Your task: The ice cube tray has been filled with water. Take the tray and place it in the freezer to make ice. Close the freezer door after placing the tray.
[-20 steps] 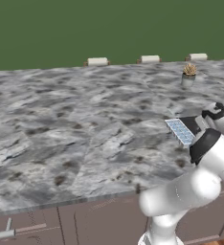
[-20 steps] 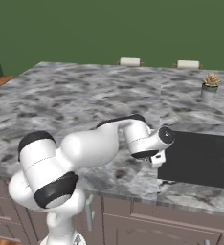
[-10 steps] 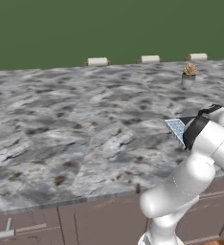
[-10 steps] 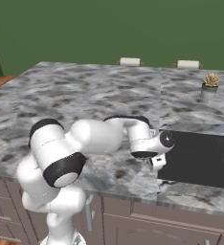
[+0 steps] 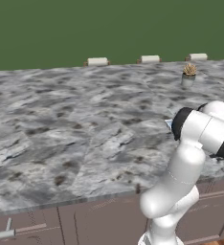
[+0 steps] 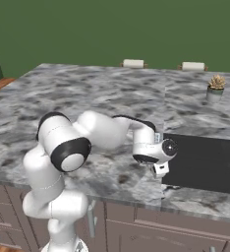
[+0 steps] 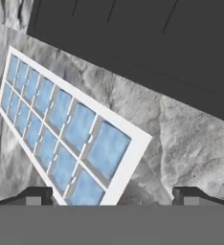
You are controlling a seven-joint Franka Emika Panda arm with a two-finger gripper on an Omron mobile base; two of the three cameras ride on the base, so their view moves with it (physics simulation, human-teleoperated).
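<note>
Marble counter (image 7: 190, 143): fingers (image 7: 37, 195) wide apart, holding nothing, above ice cube tray (image 7: 61, 129).

One ice cube tray (image 7: 66, 131), perhaps fourteen cells

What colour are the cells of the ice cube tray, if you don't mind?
Pale blue, set in a white frame on the ice cube tray; the hand view shows it best.

Kitchen island bench (image 5: 75, 124): grey veined marble top, brown drawer fronts (image 5: 85, 225) below. Dark flat cooktop panel (image 6: 205, 162) set flush into the top. Small potted plant (image 6: 215, 87) near the far edge. Plain green wall (image 5: 109, 28) behind.
</note>
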